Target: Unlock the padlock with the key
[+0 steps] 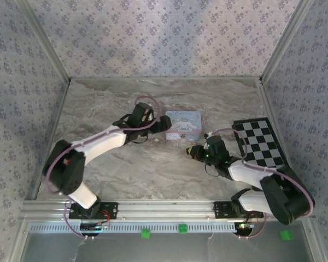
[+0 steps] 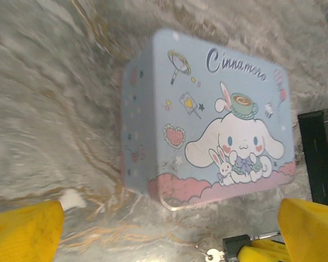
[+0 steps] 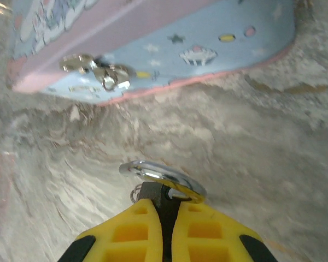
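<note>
A metal rail (image 1: 164,210) runs along the near edge, with three green tags (image 1: 182,227) on its near side. Just past it, over the marble-patterned worktop (image 1: 126,169), the right tool (image 3: 164,210) is clamped tight on the padlock (image 3: 154,195). The padlock is a tiny black block pinched between the yellow fingers (image 3: 208,232), and its silver shackle (image 3: 164,176) sticks out ahead, low over the worktop. The left wrist view catches the padlock at its bottom edge, with a small silver key (image 2: 212,254) just beside it.

A strip of bare worktop lies ahead of the lock. Beyond that strip the pale blue, pink-rimmed tin (image 3: 208,33) blocks the way straight on, and a silver clasp (image 3: 98,71) hangs on its facing side. The left tool (image 2: 169,218) stands at the tin's left end, its fingers spread wide with nothing between them. Whether they touch the tin I cannot tell.

To the right of the tin, well apart from it, a black-and-white checkerboard (image 1: 259,143) lies flat. Patterned walls (image 1: 164,33) close in the far side and both flanks.
</note>
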Robot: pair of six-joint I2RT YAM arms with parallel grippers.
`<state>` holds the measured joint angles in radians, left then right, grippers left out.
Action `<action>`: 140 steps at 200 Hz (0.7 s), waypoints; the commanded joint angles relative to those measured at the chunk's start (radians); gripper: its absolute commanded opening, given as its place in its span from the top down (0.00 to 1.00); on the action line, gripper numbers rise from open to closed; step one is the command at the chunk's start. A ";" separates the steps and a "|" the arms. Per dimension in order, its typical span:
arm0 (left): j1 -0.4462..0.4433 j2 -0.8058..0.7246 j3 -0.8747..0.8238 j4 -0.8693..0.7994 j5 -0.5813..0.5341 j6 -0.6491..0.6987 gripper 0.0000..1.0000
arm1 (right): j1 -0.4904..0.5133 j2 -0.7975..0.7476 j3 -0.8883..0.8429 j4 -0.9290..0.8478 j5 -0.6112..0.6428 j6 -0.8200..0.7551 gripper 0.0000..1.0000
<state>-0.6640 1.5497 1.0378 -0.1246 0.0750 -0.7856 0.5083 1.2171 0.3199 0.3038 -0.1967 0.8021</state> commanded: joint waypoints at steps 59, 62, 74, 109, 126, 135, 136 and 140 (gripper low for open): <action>0.092 -0.439 -0.450 -0.008 -0.144 0.080 0.00 | 0.066 -0.316 -0.031 -0.391 -0.050 -0.031 0.98; 0.092 -0.450 -0.462 -0.007 -0.144 0.079 0.00 | 0.070 -0.327 -0.036 -0.399 -0.049 -0.029 0.98; 0.092 -0.493 -0.498 0.000 -0.145 0.077 0.00 | 0.077 -0.367 -0.050 -0.444 -0.037 -0.029 0.97; 0.092 -0.544 -0.565 0.050 -0.128 0.114 0.00 | 0.072 -0.438 -0.079 -0.503 0.004 -0.021 0.98; 0.092 -0.533 -0.565 0.036 -0.134 0.128 0.00 | 0.067 -0.447 -0.099 -0.484 0.015 -0.002 0.98; 0.092 -0.535 -0.571 0.043 -0.132 0.121 0.00 | 0.063 -0.446 -0.105 -0.466 0.017 0.006 0.98; 0.092 -0.536 -0.573 0.045 -0.132 0.121 0.00 | 0.063 -0.446 -0.106 -0.466 0.018 0.007 0.98; 0.092 -0.537 -0.576 0.049 -0.130 0.116 0.00 | 0.062 -0.443 -0.109 -0.461 0.019 0.009 0.98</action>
<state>-0.5751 1.0176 0.4709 -0.1150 -0.0505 -0.6884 0.5781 0.7815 0.2276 -0.1528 -0.2054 0.7753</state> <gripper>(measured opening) 0.997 0.077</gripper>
